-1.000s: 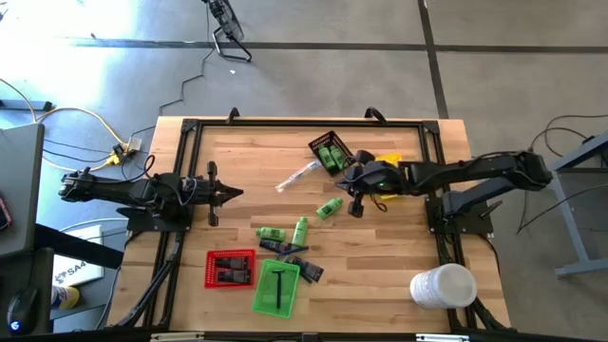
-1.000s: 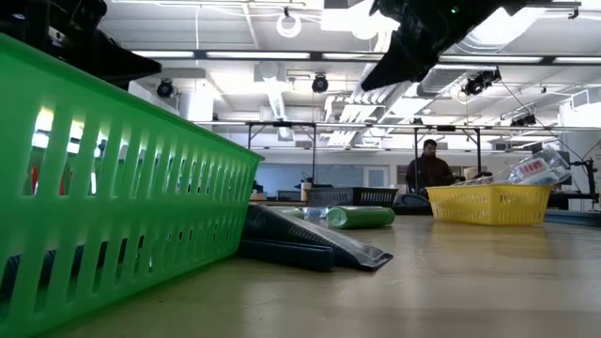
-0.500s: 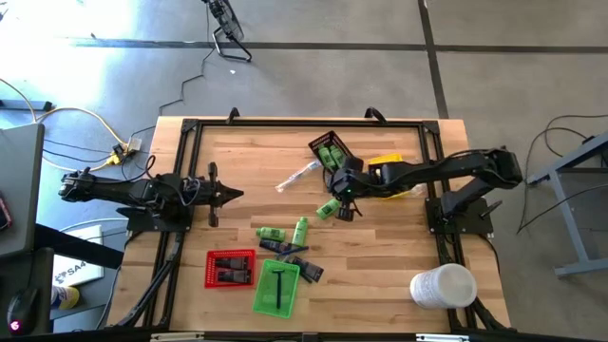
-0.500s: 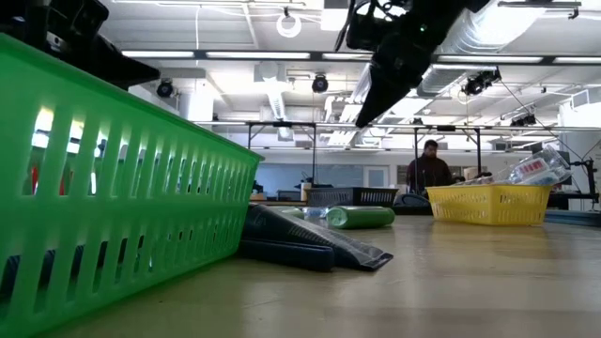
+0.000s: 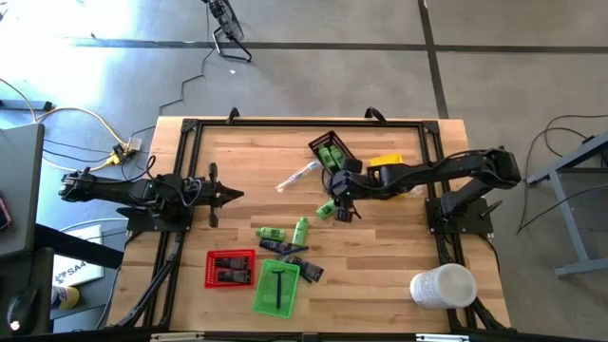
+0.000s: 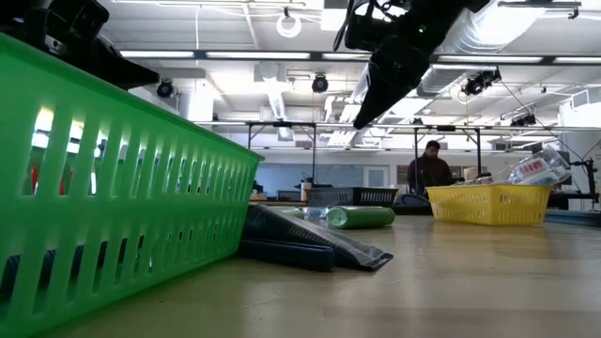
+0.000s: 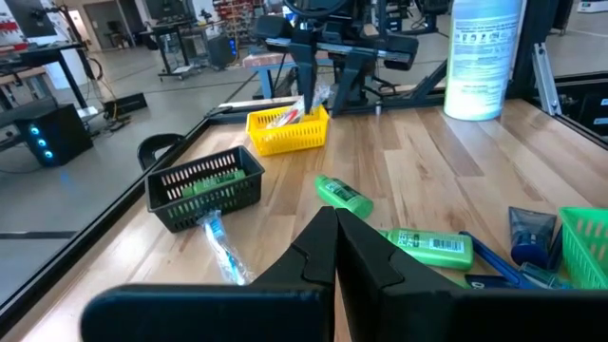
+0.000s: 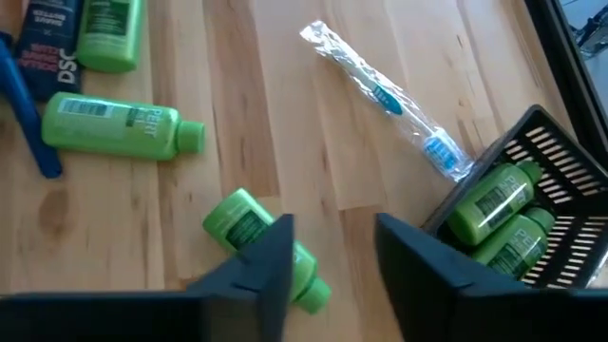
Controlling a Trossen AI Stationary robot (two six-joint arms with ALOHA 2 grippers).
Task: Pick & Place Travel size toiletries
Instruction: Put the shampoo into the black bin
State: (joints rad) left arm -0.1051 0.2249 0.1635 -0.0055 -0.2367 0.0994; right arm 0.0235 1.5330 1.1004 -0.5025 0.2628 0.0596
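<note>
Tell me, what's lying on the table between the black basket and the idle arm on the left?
A clear-wrapped toothbrush lies between the black basket and the shut left gripper; otherwise bare wood. The high view shows it.

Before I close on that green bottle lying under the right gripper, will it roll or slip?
Probably. The green bottle is round and lies on its side on bare wood, so a nudge from the open right gripper may roll it. Its glossy plastic looks slippery; it seems small and light.
</note>
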